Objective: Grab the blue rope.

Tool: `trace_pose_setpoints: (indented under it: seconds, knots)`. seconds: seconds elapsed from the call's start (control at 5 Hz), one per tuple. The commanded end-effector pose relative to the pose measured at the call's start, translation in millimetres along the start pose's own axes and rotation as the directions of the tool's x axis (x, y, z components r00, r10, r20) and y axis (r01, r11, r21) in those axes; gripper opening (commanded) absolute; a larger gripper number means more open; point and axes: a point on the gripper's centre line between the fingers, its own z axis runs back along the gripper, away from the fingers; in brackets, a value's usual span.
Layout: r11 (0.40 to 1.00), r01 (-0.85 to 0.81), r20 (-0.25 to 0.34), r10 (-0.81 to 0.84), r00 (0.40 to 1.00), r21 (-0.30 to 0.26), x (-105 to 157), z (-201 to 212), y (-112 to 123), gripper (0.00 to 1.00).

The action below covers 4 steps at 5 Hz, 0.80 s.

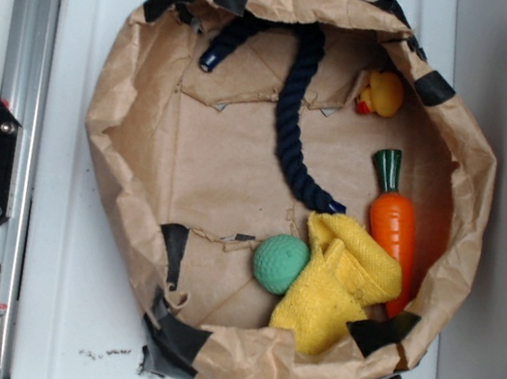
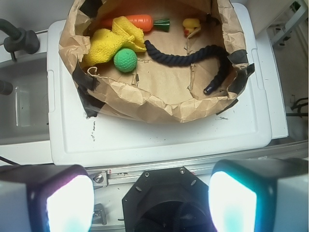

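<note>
The fingers (image 2: 149, 203) stand apart, far off — best drop onto the blue rope (image 1: 296, 109) mid-length, clear of the paper bag's (image 1: 121, 107) wall.

navy rope (image 1: 297, 119), green ball (image 1: 280, 263), yellow cloth (image 1: 335, 283)

We can't make out any readable text, labels, brand names or numbers in either view. The scuffy black marks on the white lid (image 1: 106, 354), around 7 o'clock in the exterior view, are just smudges, not letters.
</note>
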Motion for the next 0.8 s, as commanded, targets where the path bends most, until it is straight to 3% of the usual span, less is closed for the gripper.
trace_pose_setpoints:
  seconds: [0.0, 0.2, 0.4, 0.6]
  knots:
    - [1.000, 0.000, 0.000, 0.000, 1.000, 0.000, 0, 0, 0, 1.00]
    - [1.000, 0.006, 0.047, -0.005, 0.999, -0.027, 42, -6, 20, 1.00]
    - [0.992, -0.049, 0.109, 0.061, 0.992, -0.112, 71, -31, 23, 1.00]
    - [0.956, -0.287, 0.139, 0.293, 0.946, -0.063, 91, -55, 25, 1.00]
